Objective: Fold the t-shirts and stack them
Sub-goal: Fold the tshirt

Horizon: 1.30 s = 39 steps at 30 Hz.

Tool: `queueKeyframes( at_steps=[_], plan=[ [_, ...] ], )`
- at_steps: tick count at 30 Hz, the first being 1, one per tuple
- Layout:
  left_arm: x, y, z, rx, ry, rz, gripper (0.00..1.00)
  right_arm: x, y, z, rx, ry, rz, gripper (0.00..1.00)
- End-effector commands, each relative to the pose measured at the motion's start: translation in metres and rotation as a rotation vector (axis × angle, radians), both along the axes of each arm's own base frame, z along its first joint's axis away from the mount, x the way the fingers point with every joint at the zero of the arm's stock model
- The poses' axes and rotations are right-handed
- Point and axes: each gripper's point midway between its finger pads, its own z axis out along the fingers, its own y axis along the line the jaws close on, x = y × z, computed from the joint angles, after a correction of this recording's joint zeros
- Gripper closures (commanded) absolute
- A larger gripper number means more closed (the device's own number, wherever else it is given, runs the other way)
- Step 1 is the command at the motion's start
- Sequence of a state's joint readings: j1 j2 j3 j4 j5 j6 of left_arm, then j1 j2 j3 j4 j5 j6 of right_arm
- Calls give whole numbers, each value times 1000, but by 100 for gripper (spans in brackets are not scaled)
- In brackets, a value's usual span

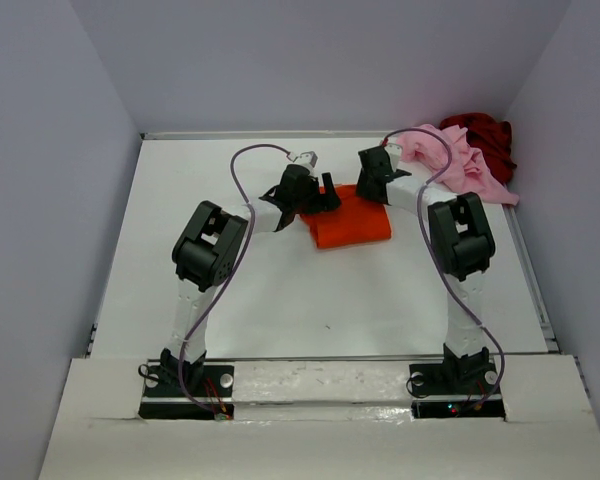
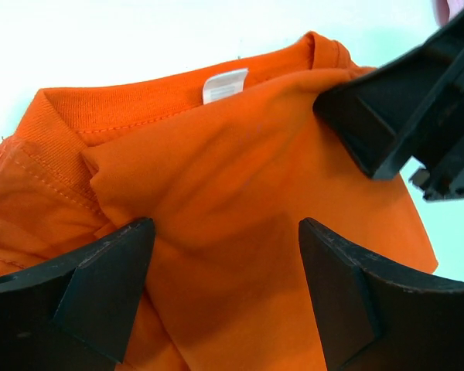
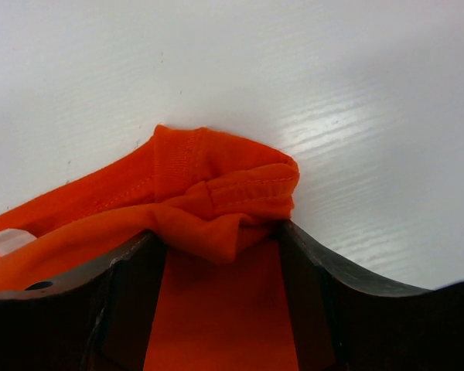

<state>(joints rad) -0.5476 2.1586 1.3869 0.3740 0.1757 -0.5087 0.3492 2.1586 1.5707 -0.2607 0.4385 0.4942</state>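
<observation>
The bright orange t-shirt (image 1: pixel 358 226) lies folded in the middle of the white table. My left gripper (image 1: pixel 323 197) hangs open at its left back corner, and in the left wrist view that gripper (image 2: pixel 224 232) has both fingers spread just above the orange cloth (image 2: pixel 240 147), near the collar's white label (image 2: pixel 224 83). My right gripper (image 1: pixel 372 185) is at the shirt's back edge. In the right wrist view it (image 3: pixel 218 232) is open around a bunched fold of the orange hem (image 3: pixel 224 197). The light pink t-shirt (image 1: pixel 452 160) and dark red t-shirt (image 1: pixel 485 135) lie crumpled at the back right.
Grey walls close in the white table (image 1: pixel 310 300) on three sides. The right gripper's black finger (image 2: pixel 387 116) reaches into the left wrist view, close to my left fingers. Purple cables loop over both arms.
</observation>
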Motion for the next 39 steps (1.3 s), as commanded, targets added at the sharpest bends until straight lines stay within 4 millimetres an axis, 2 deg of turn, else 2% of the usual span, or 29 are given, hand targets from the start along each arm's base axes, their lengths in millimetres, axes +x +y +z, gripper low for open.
queueKeyframes(
  at_steps=[1, 2, 4, 5, 10, 13, 16, 17, 20, 21, 23, 24, 25, 26, 27, 29, 30, 31, 32, 33, 34, 36, 37, 39],
  plan=[
    [-6, 16, -10, 52, 31, 14, 11, 29, -30, 6, 5, -45, -67, 36],
    [-6, 16, -11, 53, 30, 13, 11, 29, -35, 1, 7, -30, -70, 36],
    [-8, 17, -13, 58, 34, 13, 11, 36, -33, 1, 38, -33, -58, 37],
    [-8, 17, -13, 63, 33, 11, 11, 40, -39, 1, 42, -35, -67, 37],
    [-7, 21, -17, 83, 35, 20, 11, 41, -30, 3, 60, -14, -9, 37],
    [-4, 20, -11, 80, 27, 23, 11, 35, -20, 24, 112, -33, 31, 38],
    [-1, 22, -5, 84, 13, 34, 11, 32, -19, 42, 121, -55, 46, 38],
    [-1, 22, 2, 86, 5, 36, 11, 29, -18, 55, 131, -71, 58, 38],
    [2, 28, 19, 84, -22, 59, 11, 22, -9, 76, 125, -97, 93, 38],
    [2, 28, 35, 70, -47, 65, 11, 19, -2, 92, 132, -119, 113, 37],
    [2, 33, 51, 59, -68, 90, 11, 12, 5, 103, 137, -127, 142, 37],
    [0, 34, 68, 47, -87, 94, 11, 7, 12, 106, 140, -123, 161, 37],
    [-2, 35, 75, 36, -95, 95, 11, -1, 12, 112, 142, -110, 179, 37],
    [-7, 37, 92, 18, -117, 96, 11, -12, 25, 109, 134, -88, 219, 37],
    [-9, 39, 101, 11, -129, 103, 11, -21, 28, 116, 125, -84, 235, 37],
    [-14, 43, 114, -7, -146, 112, 11, -37, 35, 113, 96, -60, 254, 37],
    [-19, 46, 127, -21, -164, 114, 11, -44, 38, 109, 84, -45, 260, 37],
    [-22, 46, 133, -32, -168, 110, 10, -59, 47, 98, 84, -6, 286, 37],
    [-27, 49, 140, -40, -177, 110, 11, -67, 48, 101, 109, -3, 290, 37],
    [-30, 49, 143, -45, -178, 109, 11, -79, 62, 95, 170, 24, 320, 37],
    [-33, 51, 144, -46, -173, 112, 11, -92, 65, 78, 204, 58, 334, 37],
    [-42, 57, 144, -53, -168, 121, 10, -107, 75, 70, 286, 78, 358, 38],
    [-46, 58, 143, -59, -162, 119, 10, -119, 81, 56, 290, 98, 380, 38],
    [-56, 61, 136, -65, -158, 115, 10, -130, 84, 42, 280, 133, 390, 38]
  ],
)
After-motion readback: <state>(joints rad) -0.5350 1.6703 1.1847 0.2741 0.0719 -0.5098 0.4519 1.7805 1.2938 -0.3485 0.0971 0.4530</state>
